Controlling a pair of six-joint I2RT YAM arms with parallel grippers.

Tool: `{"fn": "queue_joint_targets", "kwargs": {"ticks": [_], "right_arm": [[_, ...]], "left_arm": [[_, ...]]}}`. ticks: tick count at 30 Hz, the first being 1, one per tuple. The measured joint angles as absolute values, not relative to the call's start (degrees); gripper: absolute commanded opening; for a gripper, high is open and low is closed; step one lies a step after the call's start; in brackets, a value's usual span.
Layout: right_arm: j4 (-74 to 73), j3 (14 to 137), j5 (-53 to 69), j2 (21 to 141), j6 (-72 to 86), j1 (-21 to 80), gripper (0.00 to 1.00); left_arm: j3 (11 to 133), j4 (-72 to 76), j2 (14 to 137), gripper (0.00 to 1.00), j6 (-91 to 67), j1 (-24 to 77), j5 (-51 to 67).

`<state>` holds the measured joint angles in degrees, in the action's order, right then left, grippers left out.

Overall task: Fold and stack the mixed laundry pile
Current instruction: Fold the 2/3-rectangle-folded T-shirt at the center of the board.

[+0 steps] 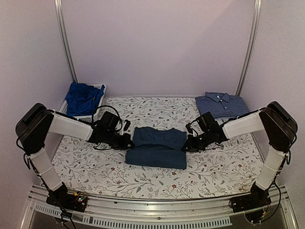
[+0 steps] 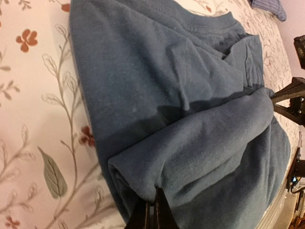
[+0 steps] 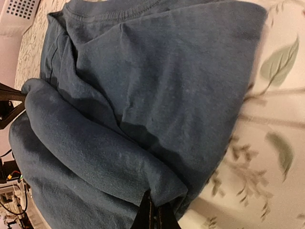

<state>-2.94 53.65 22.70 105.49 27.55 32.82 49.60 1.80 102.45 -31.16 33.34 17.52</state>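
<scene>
The dark navy T-shirt (image 1: 157, 147) lies partly folded in the middle of the floral cloth. My left gripper (image 1: 127, 141) is shut on the folded edge at its left side, seen in the left wrist view (image 2: 153, 202) pinching the navy T-shirt (image 2: 167, 95). My right gripper (image 1: 187, 144) is shut on the fold at its right side, seen in the right wrist view (image 3: 155, 206) pinching the T-shirt (image 3: 157, 76). The raised fold runs between both grippers. A royal-blue garment (image 1: 82, 98) lies in the basket. The checked collared shirt (image 1: 220, 104) lies folded at back right.
The white mesh basket (image 1: 99, 90) stands at the back left corner. The floral table cover (image 1: 157, 179) reaches to the metal rail at the near edge. Walls close in the left, right and back sides.
</scene>
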Motion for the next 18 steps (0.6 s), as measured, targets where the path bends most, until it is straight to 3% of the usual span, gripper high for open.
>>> {"fn": "queue_joint_targets", "kwargs": {"ticks": [7, 18], "right_arm": [[-7.8, 47.7, 22.2, 95.4, 32.2, 36.3, 0.0], [-13.1, 57.1, 21.0, 95.8, 29.4, 31.1, 0.0]], "left_arm": [[46.3, -2.9, 90.8, 0.0, -31.5, 34.6, 17.0], [56.9, -6.3, 95.5, 0.0, -28.0, 30.9, 16.4]]}}
